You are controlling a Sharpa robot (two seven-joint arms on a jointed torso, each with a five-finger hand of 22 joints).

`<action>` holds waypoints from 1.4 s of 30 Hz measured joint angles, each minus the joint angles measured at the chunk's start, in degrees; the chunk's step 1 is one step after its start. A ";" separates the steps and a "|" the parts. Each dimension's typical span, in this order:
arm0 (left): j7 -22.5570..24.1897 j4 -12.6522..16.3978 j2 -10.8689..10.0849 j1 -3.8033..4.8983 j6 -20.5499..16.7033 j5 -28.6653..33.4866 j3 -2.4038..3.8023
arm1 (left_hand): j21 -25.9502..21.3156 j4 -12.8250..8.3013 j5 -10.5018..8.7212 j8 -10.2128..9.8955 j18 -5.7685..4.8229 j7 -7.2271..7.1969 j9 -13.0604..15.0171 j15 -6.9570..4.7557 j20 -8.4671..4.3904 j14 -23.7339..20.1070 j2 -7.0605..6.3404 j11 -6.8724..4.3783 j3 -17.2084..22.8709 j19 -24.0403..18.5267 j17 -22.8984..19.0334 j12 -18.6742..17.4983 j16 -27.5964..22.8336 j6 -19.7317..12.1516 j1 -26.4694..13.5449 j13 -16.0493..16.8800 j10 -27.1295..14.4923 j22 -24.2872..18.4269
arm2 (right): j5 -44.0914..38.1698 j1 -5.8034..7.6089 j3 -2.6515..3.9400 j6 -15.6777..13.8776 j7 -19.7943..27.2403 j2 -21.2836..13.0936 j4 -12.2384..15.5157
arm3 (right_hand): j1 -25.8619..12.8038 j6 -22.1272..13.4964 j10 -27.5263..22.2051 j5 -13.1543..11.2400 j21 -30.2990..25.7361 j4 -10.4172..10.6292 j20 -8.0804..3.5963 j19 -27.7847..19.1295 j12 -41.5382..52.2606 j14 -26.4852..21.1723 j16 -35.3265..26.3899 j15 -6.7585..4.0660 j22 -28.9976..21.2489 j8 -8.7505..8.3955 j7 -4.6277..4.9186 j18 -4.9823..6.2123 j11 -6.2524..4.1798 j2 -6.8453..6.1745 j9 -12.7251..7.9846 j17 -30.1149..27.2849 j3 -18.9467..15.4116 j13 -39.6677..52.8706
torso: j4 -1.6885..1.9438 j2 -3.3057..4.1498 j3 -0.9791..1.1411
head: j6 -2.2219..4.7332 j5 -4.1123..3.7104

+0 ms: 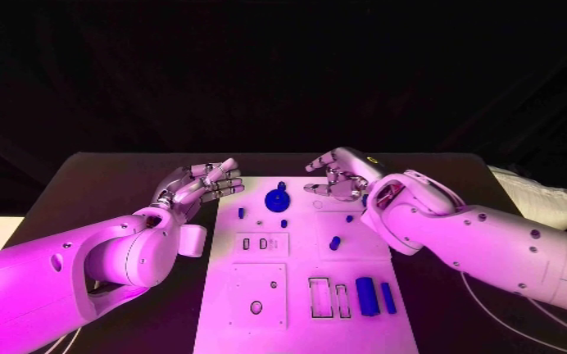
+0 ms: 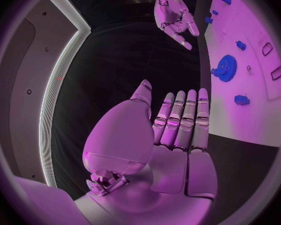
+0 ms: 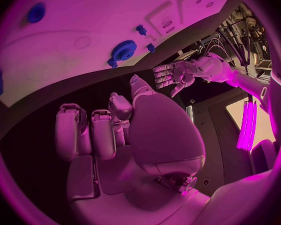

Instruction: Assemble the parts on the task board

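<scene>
While both my left hand (image 1: 201, 183) and right hand (image 1: 342, 175) hover empty with fingers apart, small blue plastic parts (image 1: 366, 294) lie loose on the white flat task board (image 1: 301, 321); assembly looks barely begun.

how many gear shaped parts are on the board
1: a blue gear at the far end of the task board, between the left hand and right hand. More could be hidden under the right arm.

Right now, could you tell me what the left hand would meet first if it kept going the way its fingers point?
Probably the white task board: the left hand points down toward it near the blue gear, though depth is unclear.
</scene>
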 measured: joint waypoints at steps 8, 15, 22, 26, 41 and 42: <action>0.08 0.39 -0.09 0.00 0.22 0.09 0.00 | -0.22 -0.13 0.00 0.00 0.00 0.00 0.00 0.00 0.00 0.00 0.23 0.00 0.13 -0.42 -0.26 0.00 0.00 0.00 0.23 0.00 0.00 0.00 | 7.07 -0.19 0.35 3.05 6.74 -9.95 0.82 | 2.83 1.16 -0.21 -0.46 0.00 -2.28 -0.06 -0.05 -0.04 0.00 0.00 0.00 -0.20 0.24 -0.34 0.00 -0.21 -0.72 0.10 0.00 0.12 -0.12 | -0.70 -0.23 0.22 | 0.09 -0.13; 0.14 0.42 -0.15 0.00 0.50 0.13 0.00 | -0.22 -0.31 0.00 0.00 0.00 0.00 0.00 0.00 0.00 0.00 0.23 0.00 0.31 -0.42 -0.42 0.00 0.00 0.00 0.23 0.00 0.00 0.00 | 9.31 -1.16 0.37 5.13 9.57 -13.10 -2.99 | 3.98 1.24 -0.22 -0.13 -0.21 -3.21 -0.26 -0.26 0.03 0.00 0.00 0.00 -0.03 0.24 -0.41 0.00 -0.21 -0.88 0.10 -0.01 0.56 0.26 | -1.22 -0.32 0.49 | -0.05 -0.27; 0.14 0.31 -0.16 0.00 0.91 0.16 0.01 | -0.22 -0.31 0.00 0.00 0.00 0.00 0.00 0.00 0.00 0.00 0.23 0.00 0.31 -0.42 -0.46 0.00 0.00 0.00 0.23 0.00 0.00 0.00 | 10.69 -2.56 0.41 6.41 11.24 -13.01 -5.87 | 4.21 1.24 0.01 -0.13 -0.21 -3.44 -0.26 -0.26 0.47 0.00 0.00 0.00 0.14 0.24 -0.41 0.00 -0.43 -1.11 0.09 -0.01 0.33 0.57 | -1.22 -0.30 0.59 | 0.01 -0.58; 0.14 0.21 -0.18 -0.01 1.04 0.17 -0.01 | -0.22 -0.31 0.00 0.00 0.00 0.00 0.00 0.00 0.00 0.00 0.23 0.00 0.31 -0.42 -0.48 0.00 0.00 0.00 0.23 0.00 0.00 0.00 | 10.86 -3.59 0.40 6.69 11.79 -11.98 -7.03 | 4.20 1.24 0.01 -0.13 -0.21 -3.51 -0.26 -0.26 0.47 0.00 0.00 0.00 0.23 0.24 -0.41 0.00 -0.43 -1.11 0.09 -0.02 0.26 0.58 | -1.18 -0.26 0.63 | -0.13 -0.59; 0.12 -0.05 -0.09 -0.03 1.27 0.20 -0.01 | -0.22 -0.30 0.00 0.00 0.00 0.00 0.00 0.00 0.00 0.00 0.23 0.00 0.31 -0.42 -0.47 0.00 0.00 0.00 0.23 0.00 0.00 0.00 | 10.88 -4.35 0.41 6.51 12.45 -8.30 -10.47 | 4.54 1.44 0.53 -0.13 0.06 -3.83 -0.41 0.33 1.50 0.00 0.58 0.00 1.14 0.23 -0.21 0.00 -0.52 -0.78 0.03 -0.03 0.58 1.40 | -1.07 -0.25 0.49 | -0.32 -0.40; 0.12 -0.06 -0.09 -0.03 1.28 0.20 -0.01 | -0.22 -0.31 0.00 0.00 0.00 0.00 0.00 0.00 0.00 0.00 0.23 0.00 0.30 -0.41 -0.47 0.00 0.00 0.00 0.23 0.00 0.00 0.00 | 10.87 -4.36 0.41 6.51 12.45 -8.00 -10.72 | 4.59 1.44 0.53 -0.13 0.06 -3.83 -0.46 0.39 1.51 0.00 0.58 0.00 1.20 0.23 -0.21 0.00 -0.52 -0.73 0.03 -0.03 0.58 1.47 | -1.07 -0.25 0.49 | -0.31 -0.40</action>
